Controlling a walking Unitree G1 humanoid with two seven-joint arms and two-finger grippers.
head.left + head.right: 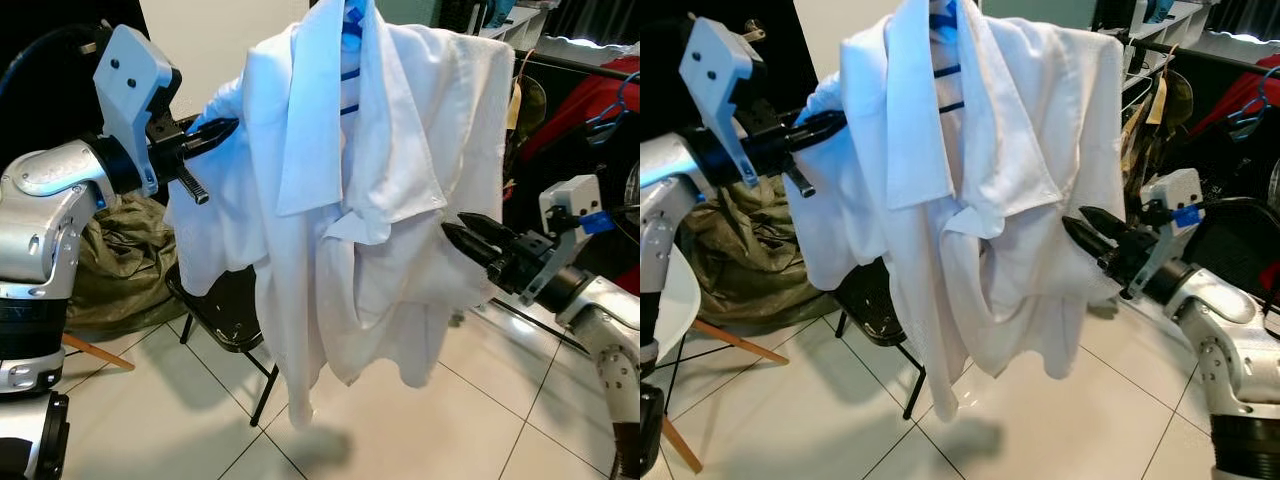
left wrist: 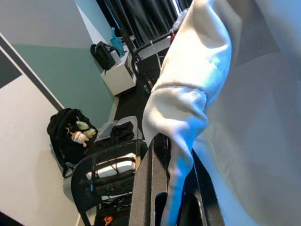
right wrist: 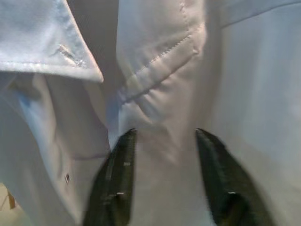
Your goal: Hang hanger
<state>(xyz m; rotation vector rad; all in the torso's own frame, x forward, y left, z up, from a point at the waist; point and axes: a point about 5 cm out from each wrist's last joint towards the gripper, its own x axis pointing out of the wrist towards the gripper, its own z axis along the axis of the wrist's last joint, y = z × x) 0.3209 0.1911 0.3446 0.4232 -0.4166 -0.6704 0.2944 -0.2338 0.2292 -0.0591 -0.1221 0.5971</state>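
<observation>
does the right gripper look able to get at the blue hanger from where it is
Probably not directly. The right gripper sits low against the front of the white shirt, fingers open just in front of the cloth. The hanger is high up inside the collar, so the shirt front lies between them.

Shirt (image 1: 370,180) is plain white w/ no pattern, on a blue hanger (image 1: 350,60) showing at the collar. Left gripper (image 1: 205,135) and right gripper (image 1: 470,240) have black fingers on silver arms w/ pale grey-white wrist housings, the right one w/ a small blue tag (image 1: 594,222). Folding chair (image 1: 228,310) is black, floor tiles (image 1: 480,420) off-white w/ dark grout lines, bag (image 1: 120,265) olive green, garment (image 1: 590,105) on rack red, wall (image 2: 51,56) teal over white w/ a dark diagonal stripe.
</observation>
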